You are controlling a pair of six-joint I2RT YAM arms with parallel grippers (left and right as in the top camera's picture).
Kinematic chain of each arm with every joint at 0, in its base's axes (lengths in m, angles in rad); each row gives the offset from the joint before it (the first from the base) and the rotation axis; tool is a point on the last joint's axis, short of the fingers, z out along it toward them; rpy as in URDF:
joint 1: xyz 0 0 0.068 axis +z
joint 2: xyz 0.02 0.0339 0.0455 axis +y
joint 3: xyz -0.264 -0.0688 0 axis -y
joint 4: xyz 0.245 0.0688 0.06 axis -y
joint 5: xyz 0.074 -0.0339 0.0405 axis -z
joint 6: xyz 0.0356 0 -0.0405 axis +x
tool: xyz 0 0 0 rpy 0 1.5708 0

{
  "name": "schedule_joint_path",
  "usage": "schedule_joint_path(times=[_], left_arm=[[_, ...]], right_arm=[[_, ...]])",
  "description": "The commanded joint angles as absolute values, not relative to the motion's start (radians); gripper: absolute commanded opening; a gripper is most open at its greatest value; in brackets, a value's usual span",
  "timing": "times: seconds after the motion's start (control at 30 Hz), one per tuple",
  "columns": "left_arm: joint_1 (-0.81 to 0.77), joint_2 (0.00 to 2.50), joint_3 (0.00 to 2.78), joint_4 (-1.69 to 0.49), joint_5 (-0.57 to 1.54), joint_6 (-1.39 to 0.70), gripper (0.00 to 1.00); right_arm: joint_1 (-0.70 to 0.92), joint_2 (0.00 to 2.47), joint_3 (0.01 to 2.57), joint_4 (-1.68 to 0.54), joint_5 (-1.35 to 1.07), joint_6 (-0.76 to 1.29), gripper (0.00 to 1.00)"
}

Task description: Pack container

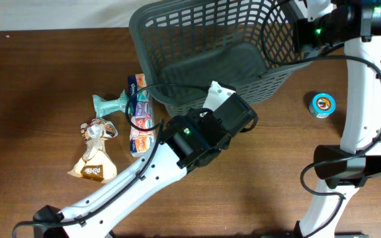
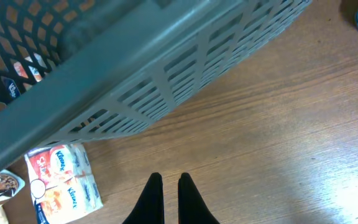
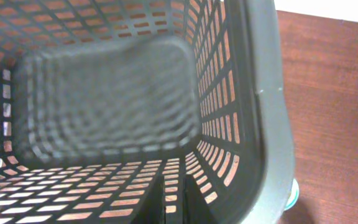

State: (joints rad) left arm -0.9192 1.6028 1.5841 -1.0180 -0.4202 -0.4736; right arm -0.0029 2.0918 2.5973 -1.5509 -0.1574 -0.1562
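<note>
just ahead of the left gripper [image 2: 168, 198] stood the container [image 2: 166, 81], its long side running across the fingers' front. those fingers were all but pressed together, empty, touching nothing. the right gripper [image 3: 174, 202] hung at the container's far rim, the nearer arm; whether it pinched the rim i couldn't tell.

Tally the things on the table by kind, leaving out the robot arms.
Dark grey slotted plastic basket: 1
Small round blue-topped tub: 1
Strip of colourful Kleenex tissue packs: 1, counted as one bundle
Tan and brown snack pouch: 1
Teal hourglass-shaped piece: 1
Total: 5
</note>
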Motion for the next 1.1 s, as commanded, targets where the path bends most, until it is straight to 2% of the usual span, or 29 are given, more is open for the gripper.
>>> schedule_joint_path(times=[0.0, 1.07], left_arm=[[-0.915, 1.612, 1.604, -1.005, -0.435, -0.486, 0.02], [-0.756, 1.668, 1.604, -0.995, -0.434, -0.486, 0.02]], right_arm=[[0.007, 2.089, 2.578, -1.555, -0.146, -0.149, 0.04], [0.007, 2.089, 2.562, -1.589, -0.146, -0.148, 0.04]])
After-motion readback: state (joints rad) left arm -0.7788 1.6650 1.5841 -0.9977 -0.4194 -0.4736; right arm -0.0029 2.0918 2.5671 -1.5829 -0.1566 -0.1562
